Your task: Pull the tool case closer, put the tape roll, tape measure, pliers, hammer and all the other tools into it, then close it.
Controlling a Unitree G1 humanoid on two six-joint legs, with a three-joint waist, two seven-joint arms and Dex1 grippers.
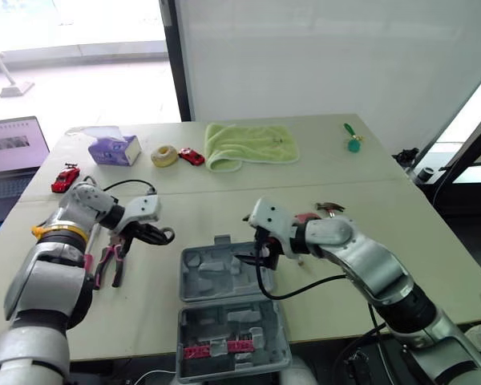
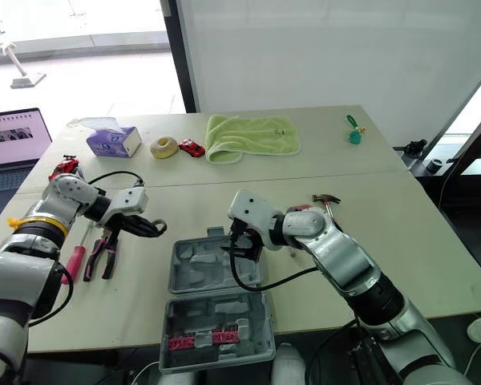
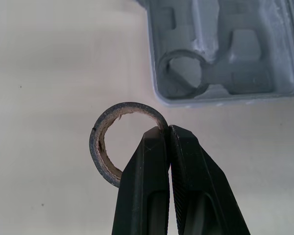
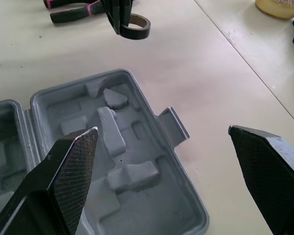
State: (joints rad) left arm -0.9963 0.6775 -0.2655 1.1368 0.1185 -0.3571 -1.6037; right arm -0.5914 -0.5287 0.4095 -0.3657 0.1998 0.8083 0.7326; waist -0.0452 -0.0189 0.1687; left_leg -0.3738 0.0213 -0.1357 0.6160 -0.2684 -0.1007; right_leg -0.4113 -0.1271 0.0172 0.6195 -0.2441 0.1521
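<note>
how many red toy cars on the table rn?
2. One toy car sits at the left edge of the table; the other toy car lies farther back, between the yellowish roll and the green cloth. Another could be hidden under that cloth.

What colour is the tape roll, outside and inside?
Black outside, brown cardboard inside; the tape roll shows best in the left wrist view.

Bright, even daylight; soft shadows.
</note>
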